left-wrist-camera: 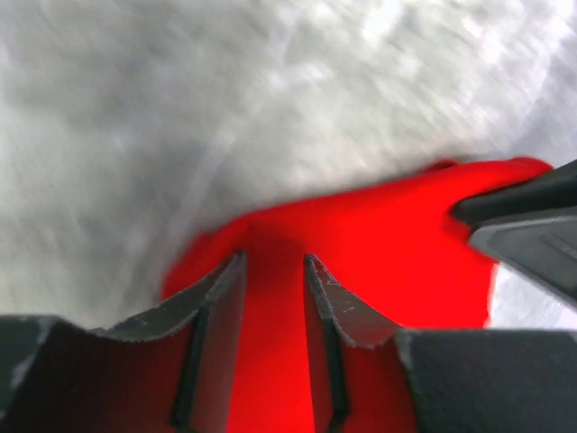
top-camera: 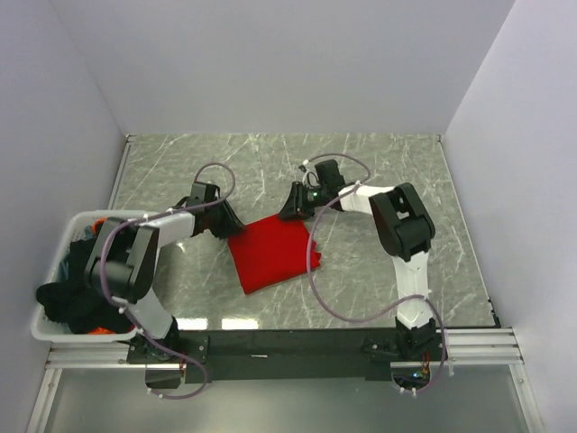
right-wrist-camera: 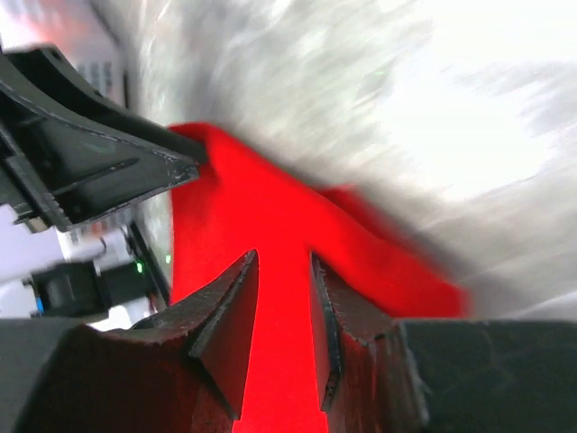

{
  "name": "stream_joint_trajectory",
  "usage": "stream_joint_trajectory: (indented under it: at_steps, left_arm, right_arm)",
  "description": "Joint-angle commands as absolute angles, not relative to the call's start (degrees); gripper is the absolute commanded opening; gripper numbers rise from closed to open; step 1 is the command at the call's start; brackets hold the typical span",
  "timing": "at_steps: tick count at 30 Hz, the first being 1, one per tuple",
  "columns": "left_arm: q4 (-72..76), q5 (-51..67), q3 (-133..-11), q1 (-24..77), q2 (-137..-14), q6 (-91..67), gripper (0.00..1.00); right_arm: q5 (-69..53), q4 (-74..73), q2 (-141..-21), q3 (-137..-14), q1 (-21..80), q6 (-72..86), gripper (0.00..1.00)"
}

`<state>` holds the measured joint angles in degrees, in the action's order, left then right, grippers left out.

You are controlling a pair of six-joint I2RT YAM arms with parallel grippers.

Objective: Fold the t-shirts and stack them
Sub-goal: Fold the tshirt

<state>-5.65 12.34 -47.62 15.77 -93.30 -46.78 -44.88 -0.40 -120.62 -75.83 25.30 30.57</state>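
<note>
Arm bases [top-camera: 406, 347], two, bolted to a dark rail [top-camera: 270, 345] at the near edge of the table [top-camera: 388, 162]; white and black links, each trailed by a looped pale purple cable [top-camera: 343, 311]

Basket [top-camera: 52, 332], white slotted plastic, near left corner; holds a crumpled heap of black, orange and teal t-shirts [top-camera: 65, 302], soft, some hanging over the rim. Shown by the top view alone

Red t-shirt [top-camera: 273, 254], plain bright cloth, no print showing, folded to a rough rectangle, on the middle of the table with its far edge raised, slightly askew

Left end effector [top-camera: 227, 227], dark matt fingers [left-wrist-camera: 221, 298], at the shirt's far left corner. Its wrist view shows the two fingers a narrow gap apart, red cloth filling the gap and spreading beneath; whether they pinch it cannot be told

Right end effector [top-camera: 290, 215], same make, at the shirt's far right corner. Its wrist view shows fingers likewise a narrow gap apart over red cloth; grip cannot be told

Each wrist view, blurred, also catches the other end effector's dark tip at the shirt's edge; the top view shows both pairs of jaws

Table surface grey-green, stone-patterned with pale veins, glossy; plain white walls [top-camera: 270, 63] beyond
</note>
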Motion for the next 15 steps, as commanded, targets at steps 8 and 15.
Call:
stream_joint_trajectory:
  at_steps: [8,15]
  left_arm:
    - [-1.93,16.26,-54.49,11.34,-103.28,-45.27,0.44]
    - [-7.64,15.12,-53.09,11.86,-86.79,-45.87,0.67]
  right_arm:
    - [-52.65,17.75,-122.46,-74.81,19.42,44.56,0.33]
    - [-50.71,18.27,-106.10,-64.62,19.51,45.25,0.34]
